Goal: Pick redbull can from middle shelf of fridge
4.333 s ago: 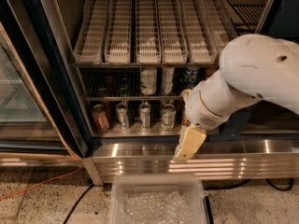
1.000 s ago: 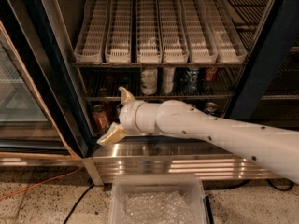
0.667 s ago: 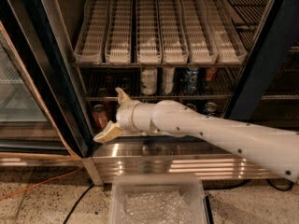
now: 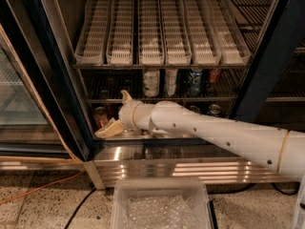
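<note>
A large commercial display fridge (image 4: 267, 56) with black door frames is seen with its left glass door (image 4: 19, 99) swung open, and its base is faced with a ribbed stainless-steel panel (image 4: 190, 168). At 12 o'clock a rack of white plastic slotted lanes (image 4: 151, 27) is mounted. Below it, a dark wire rack (image 4: 109, 90) carries two wide white-labelled cans (image 4: 151, 82), a blue can (image 4: 193, 80) and a red can (image 4: 213, 75).

The middle shelf (image 4: 147, 136), a dark metal wire rack with a front rail, is set just above the steel panel and is largely hidden by shadow and by the arm. The redbull can (image 4: 101, 116), with a round metallic lid and a dark, dimly lit body of reddish cast, is stood upright at the left end of this shelf, near the black frame.

A smooth white tubular arm (image 4: 228, 135), dotted with small dark holes, is stretched in from 4 o'clock across the shelf front. The gripper (image 4: 110, 113) is placed just at 3 o'clock of the can. Its cream-coloured tapered fingers (image 4: 110, 128) are spread wide. One is raised toward 12 o'clock, up to the rail of the rack above, and the other is angled toward 8 o'clock beside the can's base. Nothing is clasped, and contact with the can cannot be told.

At 6 o'clock a clear plastic bin (image 4: 159, 182) with bubbly translucent contents is set on the speckled floor (image 4: 38, 213), where an orange cable (image 4: 28, 194) is trailed at 8 o'clock.
</note>
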### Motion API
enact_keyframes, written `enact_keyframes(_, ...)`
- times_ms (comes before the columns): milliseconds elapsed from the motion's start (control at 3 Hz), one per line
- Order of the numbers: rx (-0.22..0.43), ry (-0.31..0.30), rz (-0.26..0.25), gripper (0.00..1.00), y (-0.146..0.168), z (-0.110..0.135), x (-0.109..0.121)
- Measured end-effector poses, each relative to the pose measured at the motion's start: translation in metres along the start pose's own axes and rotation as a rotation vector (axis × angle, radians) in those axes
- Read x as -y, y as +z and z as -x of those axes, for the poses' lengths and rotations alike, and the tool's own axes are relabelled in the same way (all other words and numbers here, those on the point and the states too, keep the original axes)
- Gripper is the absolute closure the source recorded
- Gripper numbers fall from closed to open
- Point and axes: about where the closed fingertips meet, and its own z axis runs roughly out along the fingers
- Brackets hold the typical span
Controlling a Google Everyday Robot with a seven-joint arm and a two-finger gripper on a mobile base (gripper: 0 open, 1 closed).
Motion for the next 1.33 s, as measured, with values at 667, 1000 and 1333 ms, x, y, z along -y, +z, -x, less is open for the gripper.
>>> enact_keyframes(667, 0.061, -0.031, -0.015, 0.0, 0.017, 0.015, 0.007)
enact_keyframes(1000, 0.124, -0.063, -0.036, 0.0, 0.029, 0.034, 0.014)
enact_keyframes(1333, 0.164, -0.08, -0.059, 0.0, 0.035, 0.046, 0.017)
